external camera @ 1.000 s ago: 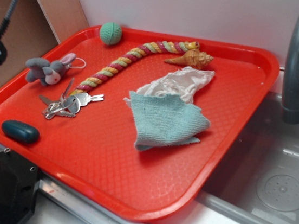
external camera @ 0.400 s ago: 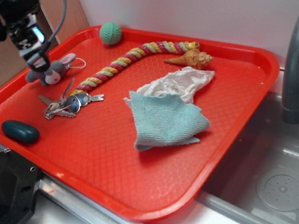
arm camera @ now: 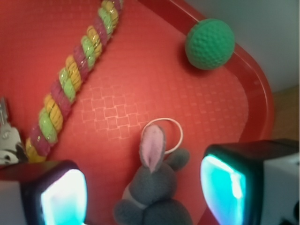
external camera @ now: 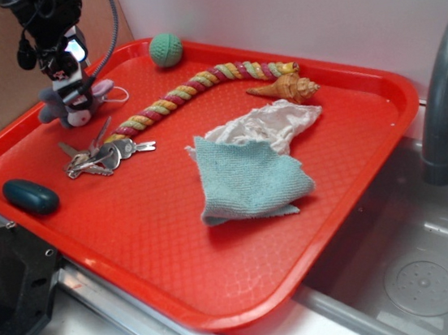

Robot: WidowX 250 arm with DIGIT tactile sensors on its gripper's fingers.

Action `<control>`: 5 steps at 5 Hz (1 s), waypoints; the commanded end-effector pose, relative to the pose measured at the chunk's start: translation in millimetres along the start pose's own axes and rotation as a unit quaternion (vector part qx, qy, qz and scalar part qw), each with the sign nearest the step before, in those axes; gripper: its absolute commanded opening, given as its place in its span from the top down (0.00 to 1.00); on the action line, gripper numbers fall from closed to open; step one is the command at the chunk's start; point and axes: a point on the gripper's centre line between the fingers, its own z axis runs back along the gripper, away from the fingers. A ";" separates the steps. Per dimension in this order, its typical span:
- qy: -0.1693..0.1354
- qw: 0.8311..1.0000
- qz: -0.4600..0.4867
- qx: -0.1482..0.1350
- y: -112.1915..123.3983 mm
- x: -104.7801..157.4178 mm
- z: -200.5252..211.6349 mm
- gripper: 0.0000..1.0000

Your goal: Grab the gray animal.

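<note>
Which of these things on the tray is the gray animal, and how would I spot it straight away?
Start at the big red plastic tray beside the sink and go to its far left corner, under the black gripper. There lies the small gray plush bunny, just above the bunch of silver keys. Its long pink-lined ears, white muzzle and thin white string loop mark it out from the green knitted ball and the dark teal oval object.

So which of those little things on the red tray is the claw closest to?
The gray bunny. The gripper hangs right over it, one finger on each side, while the green ball, keys and teal oval lie farther off.
</note>
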 end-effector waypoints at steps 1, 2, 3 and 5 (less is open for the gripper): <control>0.010 1.000 0.014 -0.004 13.5 -25.0 5.8 0.00; 0.019 1.000 -0.001 -0.001 11.3 -34.9 -0.4 0.00; 0.041 0.998 -0.042 -0.010 -2.1 -24.7 -22.3 0.00; 0.108 0.993 -0.046 -0.017 -22.2 -39.9 -53.6 1.00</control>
